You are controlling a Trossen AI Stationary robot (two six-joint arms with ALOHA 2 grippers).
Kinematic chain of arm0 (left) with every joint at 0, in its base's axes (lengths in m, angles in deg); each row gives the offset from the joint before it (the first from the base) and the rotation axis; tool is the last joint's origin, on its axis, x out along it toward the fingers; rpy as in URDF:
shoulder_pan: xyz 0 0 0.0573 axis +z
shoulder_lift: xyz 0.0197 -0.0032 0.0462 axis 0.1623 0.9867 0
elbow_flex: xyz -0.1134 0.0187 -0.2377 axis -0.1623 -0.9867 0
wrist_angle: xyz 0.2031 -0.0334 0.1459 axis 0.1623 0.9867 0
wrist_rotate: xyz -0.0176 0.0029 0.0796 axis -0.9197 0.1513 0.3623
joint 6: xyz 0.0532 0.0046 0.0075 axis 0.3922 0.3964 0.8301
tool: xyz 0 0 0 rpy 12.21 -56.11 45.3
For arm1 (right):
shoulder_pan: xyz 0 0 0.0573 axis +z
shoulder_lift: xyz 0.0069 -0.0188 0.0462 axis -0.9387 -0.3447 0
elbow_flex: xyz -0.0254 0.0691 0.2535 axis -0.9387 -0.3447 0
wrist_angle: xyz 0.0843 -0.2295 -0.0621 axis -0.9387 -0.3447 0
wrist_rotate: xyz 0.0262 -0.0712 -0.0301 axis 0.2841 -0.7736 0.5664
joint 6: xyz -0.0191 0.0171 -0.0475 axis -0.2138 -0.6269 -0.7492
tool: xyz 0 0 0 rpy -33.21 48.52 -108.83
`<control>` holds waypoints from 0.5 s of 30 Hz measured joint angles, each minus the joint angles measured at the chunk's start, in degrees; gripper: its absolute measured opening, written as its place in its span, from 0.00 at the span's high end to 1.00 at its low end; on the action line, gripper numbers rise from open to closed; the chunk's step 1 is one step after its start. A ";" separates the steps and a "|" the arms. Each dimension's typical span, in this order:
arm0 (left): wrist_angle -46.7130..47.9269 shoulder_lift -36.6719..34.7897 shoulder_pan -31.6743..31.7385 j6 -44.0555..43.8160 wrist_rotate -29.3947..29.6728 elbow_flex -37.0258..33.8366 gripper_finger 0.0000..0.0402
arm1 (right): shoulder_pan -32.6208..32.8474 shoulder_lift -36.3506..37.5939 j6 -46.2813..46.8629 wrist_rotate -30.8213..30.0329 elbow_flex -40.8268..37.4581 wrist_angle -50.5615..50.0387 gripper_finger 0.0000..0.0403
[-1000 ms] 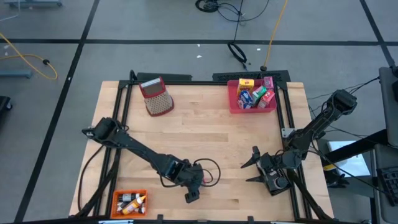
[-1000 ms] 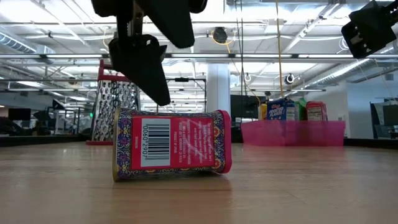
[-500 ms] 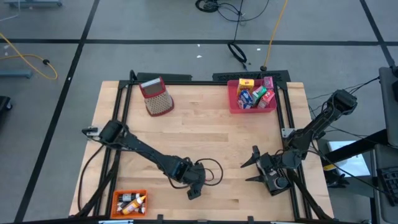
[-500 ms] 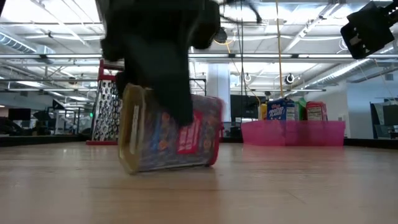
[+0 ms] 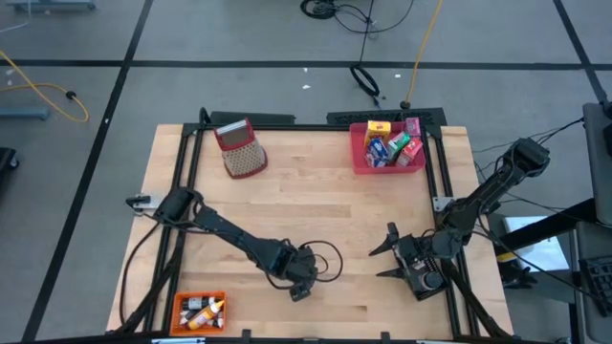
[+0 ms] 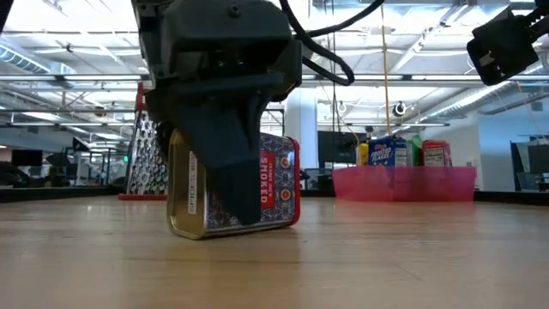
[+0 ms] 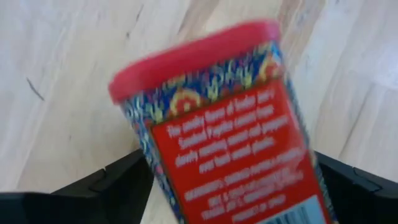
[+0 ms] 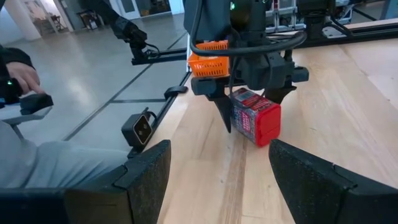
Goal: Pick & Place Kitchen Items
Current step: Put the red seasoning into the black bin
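**Left Arm Closes Around Toppled Spice Tin**

Descending over the last second, the left gripper [image 6: 225, 184] has come down from above the red-lidded spice tin [image 6: 236, 184] and now straddles it, one finger [image 6: 232, 172] crossing the tin's face in the low view. The tin, which lay flat with its barcode showing, has turned and now sits tilted on the wooden table [image 5: 316, 205], its "smoked" label facing the low camera. The fingers stand spread wide on either side of the tin; whether they press it yet cannot be told, and the tin still rests on the wood, so the pick looks begun rather than done.

From the tin, an orange tray [image 5: 198, 311] of small bottles sits to the left near the table's front edge, and a red-topped grater [image 5: 241, 149] stands far behind. Well beyond it to the right, the pink bin [image 5: 386, 145] holds boxed groceries, a likely destination. The right gripper [image 5: 387, 252] waits to the tin's right, fingers spread wide and empty, unchanged.
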 joint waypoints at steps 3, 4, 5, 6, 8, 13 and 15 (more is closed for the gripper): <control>-0.09 -0.32 0.18 -0.05 -0.14 -0.02 0.18 | -0.02 0.00 0.00 0.00 0.00 -0.16 0.35; 0.01 -0.40 0.18 -0.06 -0.43 -0.02 0.20 | -0.01 0.00 0.00 0.00 0.00 -0.23 0.35; 0.06 -0.44 0.18 -0.07 -0.81 -0.02 0.22 | -0.02 0.00 0.00 0.00 0.00 -0.27 0.35; 0.14 -0.44 0.18 -0.07 -1.29 -0.02 0.25 | 0.00 0.00 0.00 0.00 0.00 -0.32 0.35; 0.27 -0.44 0.23 -0.07 -2.29 -0.04 0.31 | 0.00 0.00 0.00 0.00 0.00 -0.52 0.35; 0.25 -0.44 0.27 0.23 -3.59 -0.04 0.49 | 0.00 0.00 0.00 0.01 0.00 -0.87 0.35; 0.25 -0.52 0.27 0.86 -3.98 -0.04 0.55 | 0.00 0.00 0.00 0.00 0.00 -0.87 0.35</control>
